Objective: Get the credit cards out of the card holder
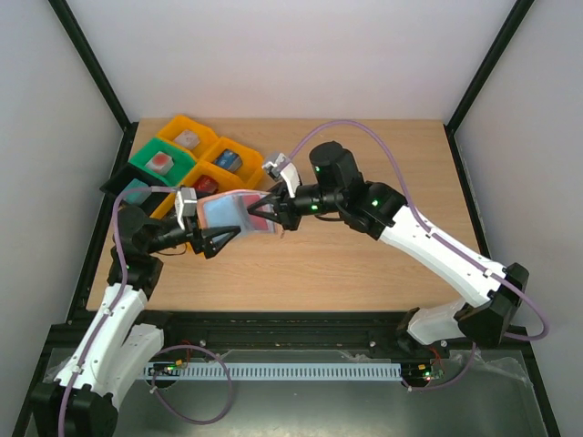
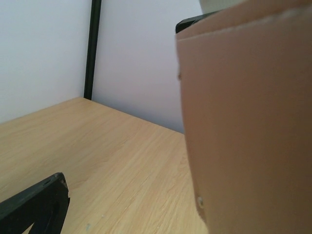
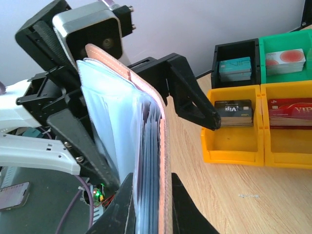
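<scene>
The card holder [image 1: 239,211] hangs in the air over the table, held on edge between the two arms. My right gripper [image 1: 266,212] is shut on its right end, one finger [image 3: 119,209] on each side. The tan-pink cover [image 3: 165,146] faces the back, with blue-grey credit cards [image 3: 152,141] packed in clear sleeves beside it. My left gripper [image 1: 211,229] stands open and straddles the holder's other end, its fingers [image 3: 192,97] well apart from the faces. In the left wrist view the tan cover [image 2: 248,126] with its pale dot fills the right side, beside one black finger [image 2: 39,204].
Yellow, green and black trays [image 1: 187,159] sit at the table's back left, behind the left arm. Up close, a yellow tray [image 3: 234,144] holds a stack of dark cards, and the green tray [image 3: 285,48] and black tray [image 3: 236,48] hold others. Bare wood lies under the holder.
</scene>
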Available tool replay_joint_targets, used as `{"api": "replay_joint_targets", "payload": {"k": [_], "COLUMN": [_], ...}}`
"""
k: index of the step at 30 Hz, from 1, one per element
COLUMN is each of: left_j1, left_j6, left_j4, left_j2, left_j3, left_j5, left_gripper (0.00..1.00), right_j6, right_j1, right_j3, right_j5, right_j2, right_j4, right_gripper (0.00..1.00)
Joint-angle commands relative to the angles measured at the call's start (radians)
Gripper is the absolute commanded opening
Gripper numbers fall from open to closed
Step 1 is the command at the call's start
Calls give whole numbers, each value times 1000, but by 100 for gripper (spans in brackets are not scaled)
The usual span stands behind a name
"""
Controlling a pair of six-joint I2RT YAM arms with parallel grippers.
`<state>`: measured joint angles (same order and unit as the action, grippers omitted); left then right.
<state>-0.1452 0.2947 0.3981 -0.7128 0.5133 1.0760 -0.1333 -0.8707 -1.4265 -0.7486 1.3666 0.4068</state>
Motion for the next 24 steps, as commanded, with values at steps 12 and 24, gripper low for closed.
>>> {"api": "replay_joint_targets", "payload": {"k": [12,24], "left_j1": [-11,5], "left_j6": [113,169], "left_j4": [40,72], "left_j2": [5,21], "left_j3": [8,-6], "left_j5": [-115,-110], "left_gripper": [84,2], "right_j6": [-103,-14], "right_j1": [-1,15], "right_j3": [-17,21], "right_j5": [55,19], "right_j2": [70,-7], "right_j4": [-87,-71], "right_gripper": [2,30]}}
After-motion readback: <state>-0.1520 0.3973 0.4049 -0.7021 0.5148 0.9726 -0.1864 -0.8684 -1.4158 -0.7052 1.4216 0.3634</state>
